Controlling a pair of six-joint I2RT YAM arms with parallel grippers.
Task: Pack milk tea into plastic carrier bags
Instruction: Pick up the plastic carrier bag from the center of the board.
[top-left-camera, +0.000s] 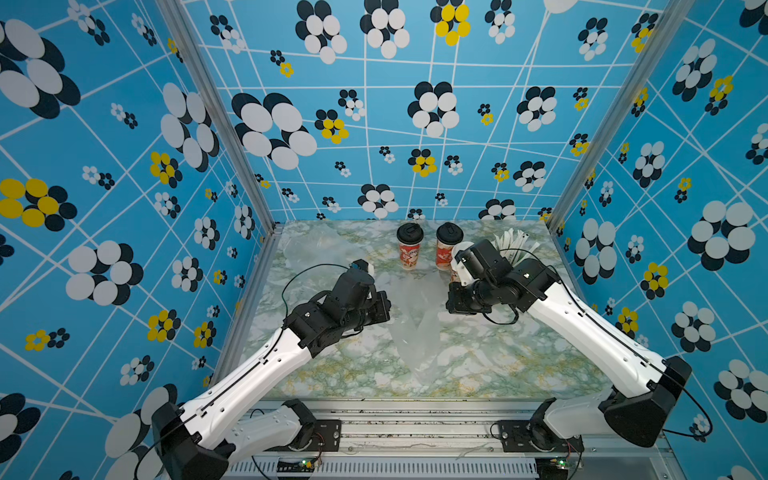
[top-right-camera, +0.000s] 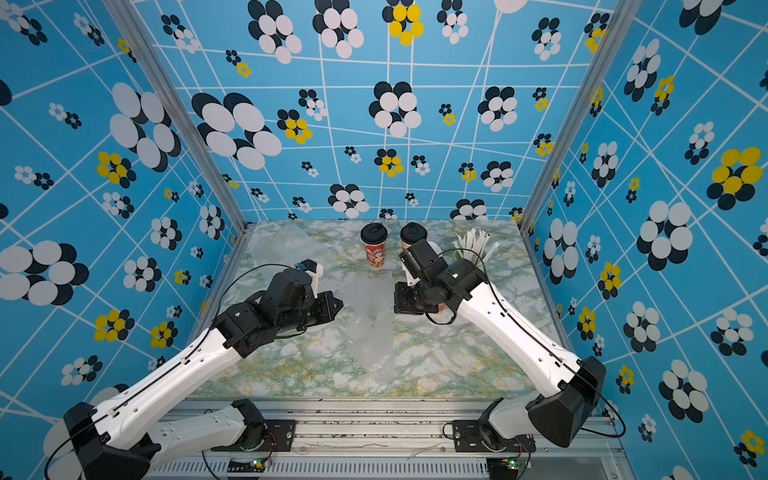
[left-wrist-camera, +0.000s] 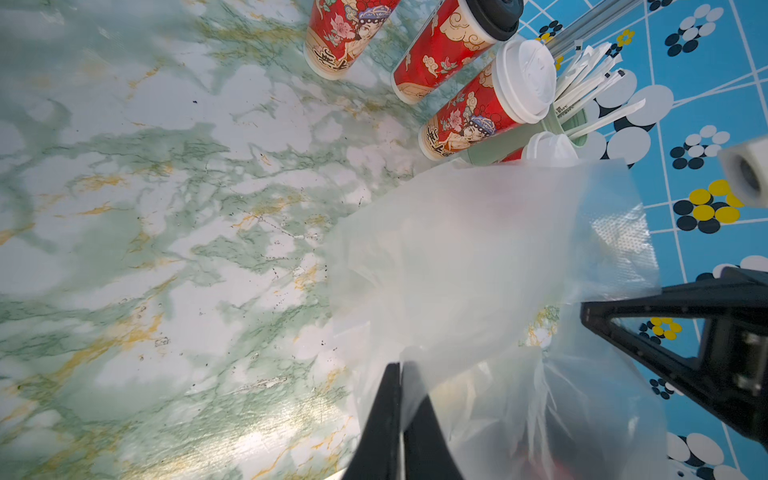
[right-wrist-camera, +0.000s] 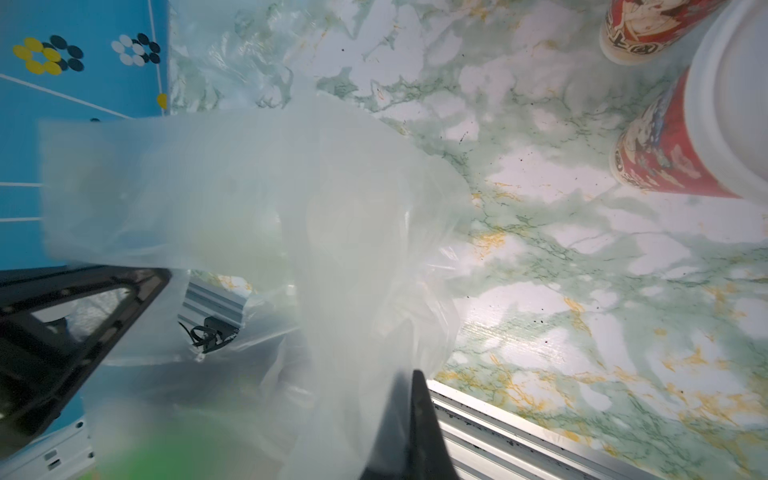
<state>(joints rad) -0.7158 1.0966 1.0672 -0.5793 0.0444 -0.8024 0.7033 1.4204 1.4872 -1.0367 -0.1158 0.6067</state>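
Bag (top-left-camera: 415, 328) sits mid-table (top-left-camera: 498, 365), top end lifted btw the two arms, tail hanging down toward the front edge. L gripper (left-wrist-camera: 403, 399): jaws nearly together w/ a thin slit, film looks pinched btw them. R gripper (right-wrist-camera: 409, 399): jaws closed on the bag's other side. Spare bag (top-left-camera: 316, 249) lies crumpled back-left.

Black-lid cups (top-left-camera: 410, 247) (top-left-camera: 448, 245) stand upright at back centre. White-lid cups (left-wrist-camera: 482, 112) (left-wrist-camera: 548, 147) are just beside them by the straw cup (left-wrist-camera: 575, 124). Nothing is bagged yet.

Handling, my read: film is thin, limp, slippery and clings shut, so hold it at the mouth edge or handle loops and spread gently, since it can slip out or tear. Cups are paper, crushable, prob. top-heavy if full. Grip mid-body below the lid, not on the lid.
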